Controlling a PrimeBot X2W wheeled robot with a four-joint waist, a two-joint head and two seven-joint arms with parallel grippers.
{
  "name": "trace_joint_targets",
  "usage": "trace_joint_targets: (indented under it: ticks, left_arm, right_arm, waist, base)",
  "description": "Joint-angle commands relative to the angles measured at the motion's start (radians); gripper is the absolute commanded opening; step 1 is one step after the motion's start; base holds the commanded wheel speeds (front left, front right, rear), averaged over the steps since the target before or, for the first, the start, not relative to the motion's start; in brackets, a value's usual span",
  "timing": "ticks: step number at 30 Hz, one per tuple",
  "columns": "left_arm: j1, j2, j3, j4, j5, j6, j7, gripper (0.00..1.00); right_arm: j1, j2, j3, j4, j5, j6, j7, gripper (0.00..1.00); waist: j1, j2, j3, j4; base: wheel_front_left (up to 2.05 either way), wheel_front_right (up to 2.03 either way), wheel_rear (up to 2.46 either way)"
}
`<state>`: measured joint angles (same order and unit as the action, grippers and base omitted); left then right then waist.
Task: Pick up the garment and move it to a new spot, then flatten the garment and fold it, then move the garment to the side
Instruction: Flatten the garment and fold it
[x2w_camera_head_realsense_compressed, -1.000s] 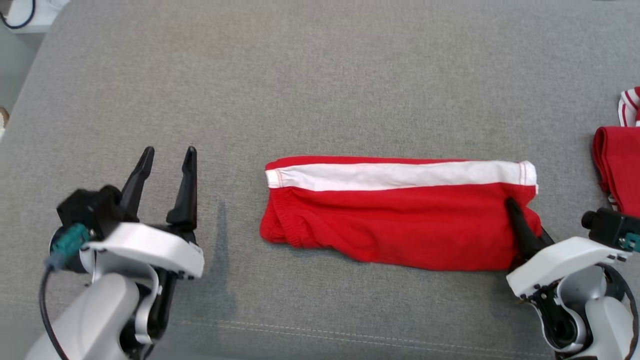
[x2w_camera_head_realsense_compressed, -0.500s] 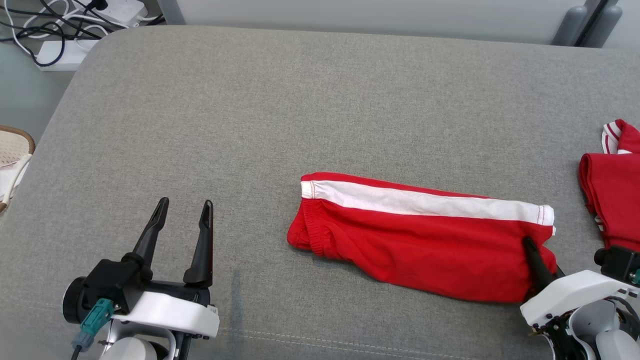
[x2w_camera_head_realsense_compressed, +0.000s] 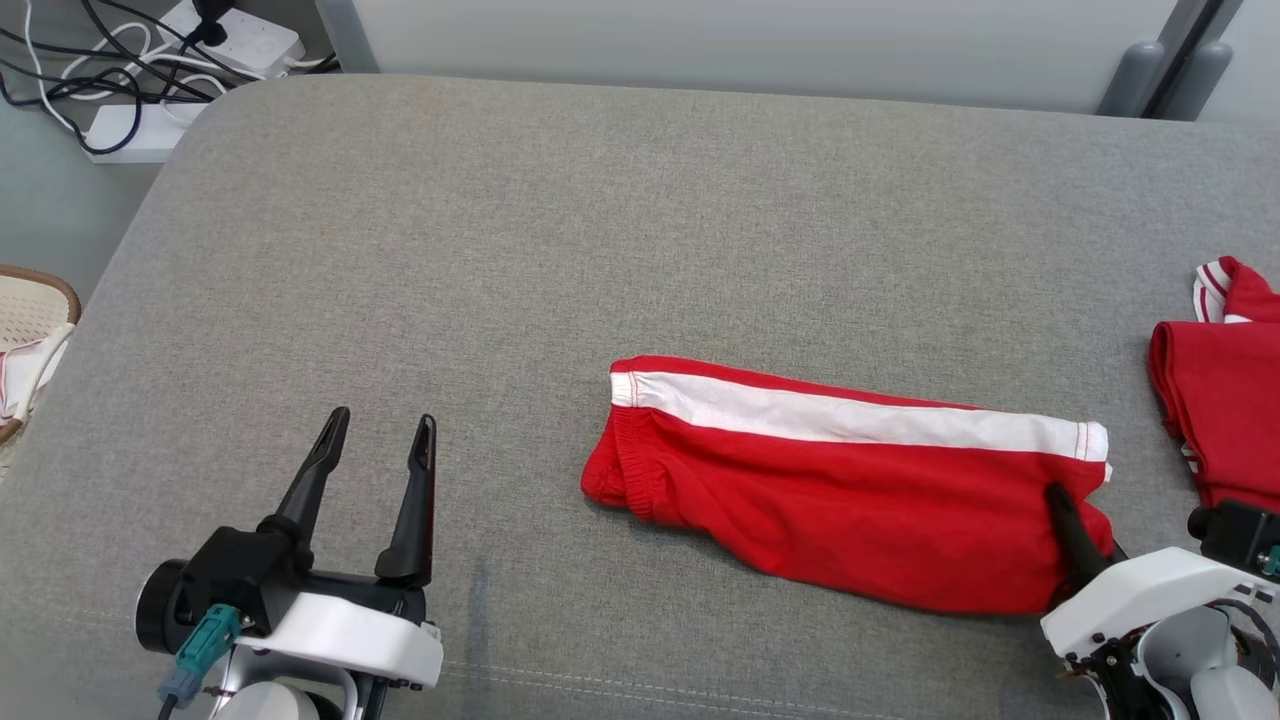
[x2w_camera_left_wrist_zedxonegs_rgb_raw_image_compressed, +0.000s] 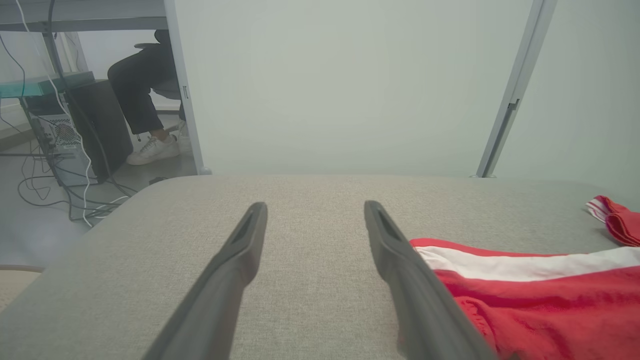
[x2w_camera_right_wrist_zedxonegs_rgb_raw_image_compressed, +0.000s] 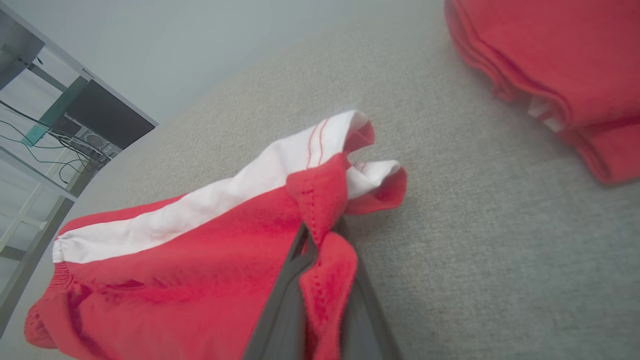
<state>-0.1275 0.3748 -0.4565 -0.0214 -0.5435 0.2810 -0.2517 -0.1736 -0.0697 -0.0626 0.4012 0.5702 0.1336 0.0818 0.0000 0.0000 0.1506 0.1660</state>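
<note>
The garment (x2w_camera_head_realsense_compressed: 850, 500) lies on the cushion (x2w_camera_head_realsense_compressed: 600, 220), at 4 o'clock from its middle, its length running 9 to 3; the right gripper (x2w_camera_head_realsense_compressed: 1060, 500) sits at the garment's 4 o'clock corner, touching it; the left gripper (x2w_camera_head_realsense_compressed: 384, 418) stands well apart at the garment's 9 o'clock; a second cloth (x2w_camera_head_realsense_compressed: 1215, 420) lies apart at its 2 o'clock; off the cushion, a basket (x2w_camera_head_realsense_compressed: 30, 320) sits at 9 o'clock and a power strip (x2w_camera_head_realsense_compressed: 240, 35) at 11 o'clock.

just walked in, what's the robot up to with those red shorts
The right gripper is shut on the right end of folded red shorts lying on a grey cushion. The left gripper hangs open and empty, apart from the shorts on their left. More red clothing sits at the cushion's right edge.
</note>
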Motion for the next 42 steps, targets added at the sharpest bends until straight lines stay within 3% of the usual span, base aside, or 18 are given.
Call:
trace_joint_targets:
  ticks: [1,9,14,17,29,36,37,39,42]
  left_arm:
    - [-0.026,0.021,0.045,-0.017,0.009,-0.012,-0.010,1.00]
    - [-0.034,0.011,0.046,-0.020,0.019,-0.017,-0.010,1.00]
    - [-0.047,0.001,0.045,-0.026,0.029,-0.025,-0.010,1.00]
    - [-0.059,-0.004,0.043,-0.022,0.034,-0.032,-0.010,1.00]
    - [-0.088,-0.035,0.034,0.009,0.047,-0.065,-0.010,1.00]
    - [-0.100,-0.050,0.029,0.029,0.049,-0.085,-0.010,1.00]
    - [-0.101,-0.051,0.030,0.030,0.050,-0.087,-0.010,1.00]
    - [-0.101,-0.053,0.032,0.033,0.051,-0.090,-0.010,1.00]
    - [-0.100,-0.056,0.039,0.035,0.054,-0.092,-0.010,1.00]
  right_arm:
    - [-0.018,-0.007,0.016,-0.024,0.019,-0.003,-0.005,0.00]
    - [-0.047,0.011,0.063,-0.150,0.163,-0.003,0.037,0.00]
    - [-0.081,0.017,0.146,-0.282,0.189,-0.003,0.071,0.00]
    - [-0.105,0.019,0.222,-0.305,0.270,-0.003,0.074,0.00]
    - [-0.288,0.019,0.573,-0.029,0.466,-0.003,-0.132,0.00]
    - [-0.405,0.019,0.725,0.150,0.562,-0.003,-0.237,0.00]
    - [-0.419,0.019,0.746,0.172,0.574,-0.003,-0.242,0.17]
    - [-0.445,0.019,0.782,0.199,0.598,-0.003,-0.260,1.00]
    - [-0.473,0.019,0.833,0.213,0.639,-0.003,-0.280,1.00]
  waist:
    - [0.0000,0.0000,0.000,-0.001]
    - [0.0000,0.0000,0.005,0.003]
    - [0.0000,0.0000,0.016,0.015]
    - [0.0000,0.0000,0.025,0.026]
    - [0.0000,0.0000,0.041,0.086]
    - [0.0000,0.0000,0.048,0.114]
    - [0.0000,0.0000,0.049,0.115]
    - [0.0000,0.0000,0.052,0.117]
    - [0.0000,0.0000,0.055,0.113]
  base:
    - [0.00,0.00,0.00]
    - [0.00,0.00,0.00]
    - [0.00,0.00,0.00]
    - [0.00,0.00,0.00]
    - [0.00,0.00,0.00]
    - [0.00,0.00,0.00]
    - [0.00,0.00,0.00]
    - [0.00,0.00,0.00]
    - [0.00,0.00,0.00]
